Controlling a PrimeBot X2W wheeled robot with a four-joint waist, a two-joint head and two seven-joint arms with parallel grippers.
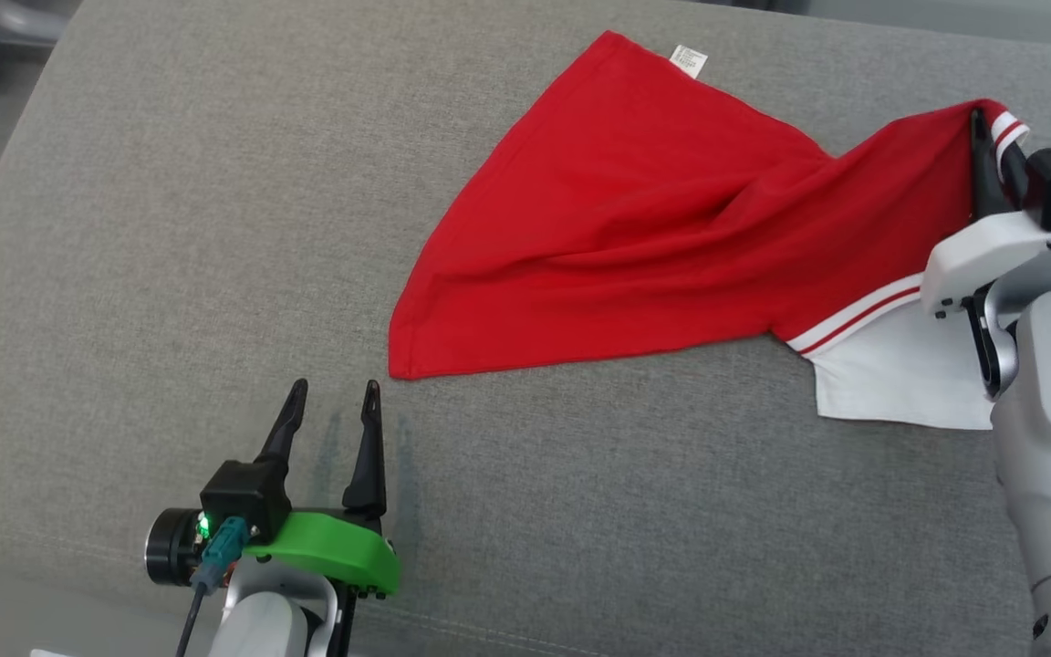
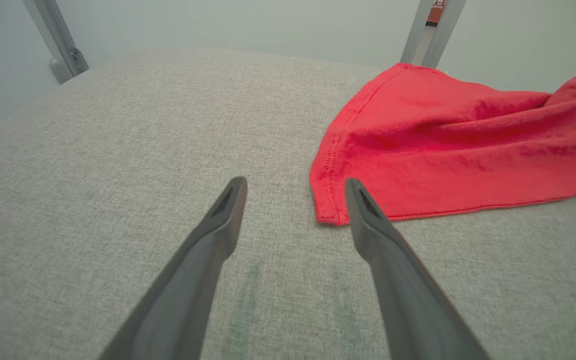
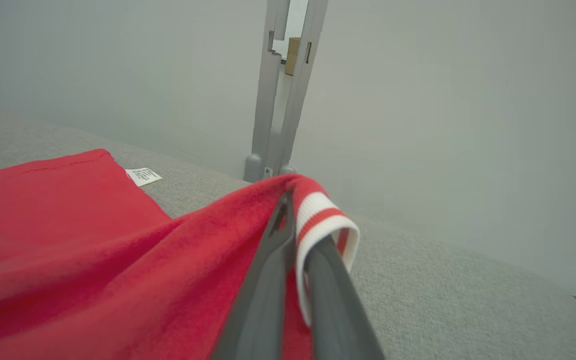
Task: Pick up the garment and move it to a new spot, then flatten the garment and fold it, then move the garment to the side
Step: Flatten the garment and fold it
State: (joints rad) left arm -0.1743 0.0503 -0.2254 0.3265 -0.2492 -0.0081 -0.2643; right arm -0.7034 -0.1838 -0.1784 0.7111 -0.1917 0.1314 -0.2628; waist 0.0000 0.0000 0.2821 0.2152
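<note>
While the left gripper (image 1: 334, 388) sits at the lower left over the grey cushion (image 1: 170, 228), its jaws stand wide apart, their tips just short of the near corner of the red garment (image 1: 635, 228). That garment lies spread and creased across the middle of the cushion, with a white label (image 1: 689, 60) at its far corner. Further right it rises to a red-and-white striped cuff (image 1: 1011, 123), pinched tight in the jaws of the right gripper (image 1: 989, 132). A white panel (image 1: 900, 379) lies flat below.

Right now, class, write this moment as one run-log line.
stage: flattening | right gripper: shut on striped cuff | left gripper: open, near hem corner | red shirt: mostly lying on grey cushion
</note>
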